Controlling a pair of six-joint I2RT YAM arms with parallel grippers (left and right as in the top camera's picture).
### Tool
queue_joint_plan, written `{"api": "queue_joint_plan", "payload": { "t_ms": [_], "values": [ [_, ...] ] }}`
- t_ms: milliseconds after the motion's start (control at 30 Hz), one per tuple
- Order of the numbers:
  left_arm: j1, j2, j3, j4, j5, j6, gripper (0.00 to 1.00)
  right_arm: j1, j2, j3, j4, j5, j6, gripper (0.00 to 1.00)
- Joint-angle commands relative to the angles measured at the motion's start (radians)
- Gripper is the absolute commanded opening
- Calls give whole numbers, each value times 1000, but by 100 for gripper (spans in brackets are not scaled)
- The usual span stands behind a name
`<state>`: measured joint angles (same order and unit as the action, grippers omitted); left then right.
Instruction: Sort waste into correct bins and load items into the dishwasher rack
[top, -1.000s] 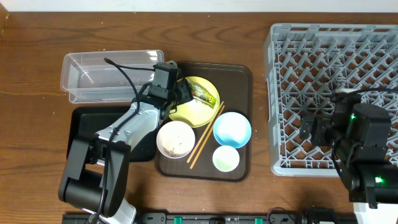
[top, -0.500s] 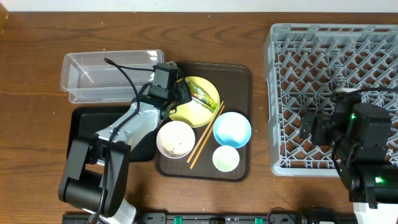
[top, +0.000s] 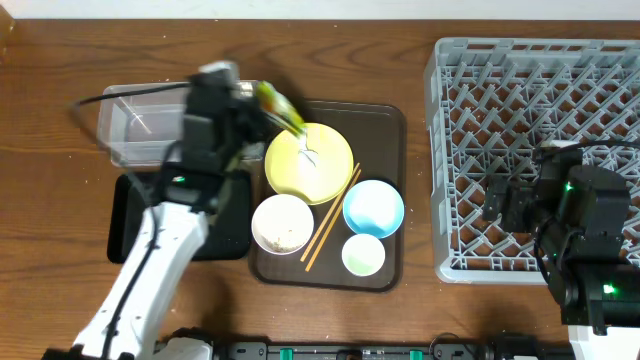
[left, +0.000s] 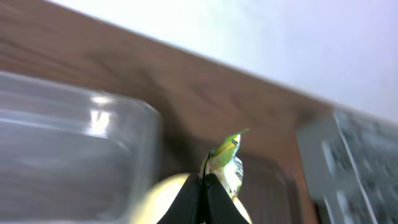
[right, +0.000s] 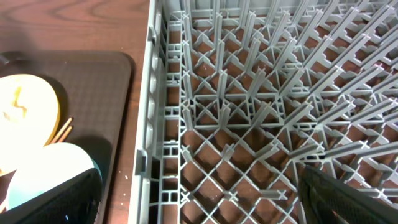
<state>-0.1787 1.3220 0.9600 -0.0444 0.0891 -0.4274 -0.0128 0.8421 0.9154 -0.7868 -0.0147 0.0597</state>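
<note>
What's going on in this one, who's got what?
The left gripper is shut on a small green-yellow snack wrapper, holding it in the air between the clear plastic rectangular tub and the round pale-yellow plate. The white bowl, light-blue bowl, small pale cup and wooden chopsticks sit on the dark brown tray, none loaded yet. The right gripper hangs open over the large grey plastic dishwasher rack, holding nothing.

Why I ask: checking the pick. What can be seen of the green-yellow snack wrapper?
The snack wrapper is a small green-yellow packet of shiny-looking film. One end is pinched in the shut left gripper, the other sticks out beyond it. From overhead it sits between the yellow plate and the clear tub, apparently touching only the gripper. Blur hides any print.
</note>
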Motion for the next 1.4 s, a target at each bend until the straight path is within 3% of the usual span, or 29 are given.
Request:
{"api": "queue_joint_plan", "payload": {
  "t_ms": [0, 200, 433, 500, 533, 633, 800, 933, 1133, 1367],
  "values": [
    [104, -3, 13, 8, -72, 24, 6, -6, -6, 20, 8, 11, 6, 99],
    [229, 51, 13, 10, -101, 24, 6, -6, -6, 20, 9, 11, 6, 99],
    [251, 172, 13, 16, -101, 24, 7, -6, -6, 20, 9, 11, 6, 99],
    [251, 192, 13, 16, -97, 24, 13, -6, -6, 20, 9, 11, 6, 99],
    [251, 194, 13, 16, -96, 24, 24, -6, -6, 20, 9, 11, 6, 99],
    [251, 175, 13, 22, -67, 50, 40, -6, -6, 20, 9, 11, 6, 99],
    [239, 79, 15, -24, 59, 84, 43, -6, -6, 20, 9, 11, 6, 99],
    [171, 12, 15, -159, 137, 84, 43, -6, -6, 20, 9, 11, 6, 99],
    [-10, 31, 13, -264, 134, 88, 48, -6, -6, 20, 8, 10, 6, 99],
    [-181, 168, 13, -241, -73, 95, 57, -6, -6, 20, 0, 10, 6, 99]
  ]
}}
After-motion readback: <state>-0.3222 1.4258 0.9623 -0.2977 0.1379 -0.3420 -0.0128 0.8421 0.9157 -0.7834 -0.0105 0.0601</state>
